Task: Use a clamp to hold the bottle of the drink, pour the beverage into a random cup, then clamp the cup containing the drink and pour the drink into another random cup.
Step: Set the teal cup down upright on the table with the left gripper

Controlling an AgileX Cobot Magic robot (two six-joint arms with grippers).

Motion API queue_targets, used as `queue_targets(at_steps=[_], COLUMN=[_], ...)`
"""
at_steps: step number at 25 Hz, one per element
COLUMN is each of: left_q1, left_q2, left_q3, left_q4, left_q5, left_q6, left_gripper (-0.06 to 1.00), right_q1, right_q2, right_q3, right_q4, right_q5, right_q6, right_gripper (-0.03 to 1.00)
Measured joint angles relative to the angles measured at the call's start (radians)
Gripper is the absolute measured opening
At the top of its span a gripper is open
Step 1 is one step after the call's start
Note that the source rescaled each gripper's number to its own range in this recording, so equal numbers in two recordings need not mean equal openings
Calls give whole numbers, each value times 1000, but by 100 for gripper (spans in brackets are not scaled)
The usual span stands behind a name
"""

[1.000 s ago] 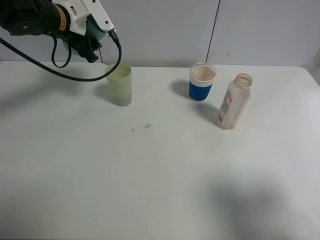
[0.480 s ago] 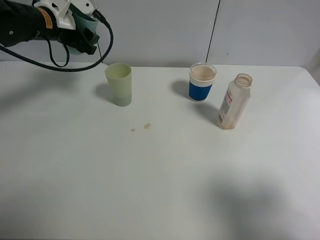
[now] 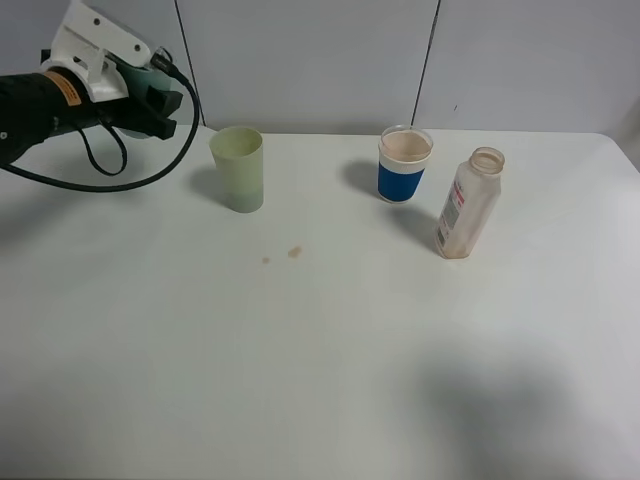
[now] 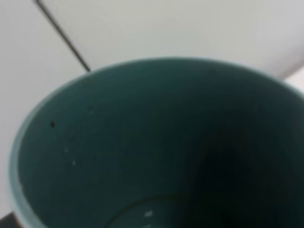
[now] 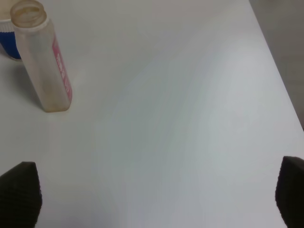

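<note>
Gripping teal cup (image 4: 156,142), left gripper (image 3: 150,100) above table's far left part.

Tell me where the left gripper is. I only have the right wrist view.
Observer: The left gripper hangs above the table's far left corner, shut on the teal-green cup.
Operator: And the other tumbler?
Observer: The pale yellow-green cup stands upright on the table, right of that gripper and apart from it.
Operator: Any spills?
Observer: Two small brown drops lie on the table in front of the pale cup.
</note>
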Motion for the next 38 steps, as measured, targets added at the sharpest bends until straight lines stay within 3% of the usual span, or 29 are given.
queue_targets(at_steps=[7, 20, 25, 31, 38], left_q1=[55, 58, 58, 50, 14], left_q2=[0, 51, 101, 187, 224], left_q3=[140, 329, 372, 400, 400], left_q4=[-49, -171, -175, -170, -162], left_q5=[-203, -486, -533, -535, -535], left_q6=[2, 2, -2, -75, -77], left_gripper=[1, 1, 1, 1, 1], right_q1=[0, 0, 0, 0, 0], right_q2=[0, 0, 0, 0, 0], right_q3=[0, 0, 0, 0, 0], right_q4=[0, 0, 0, 0, 0], right_q5=[0, 0, 0, 0, 0], right_q6=[0, 0, 0, 0, 0], right_gripper=[100, 100, 100, 100, 100])
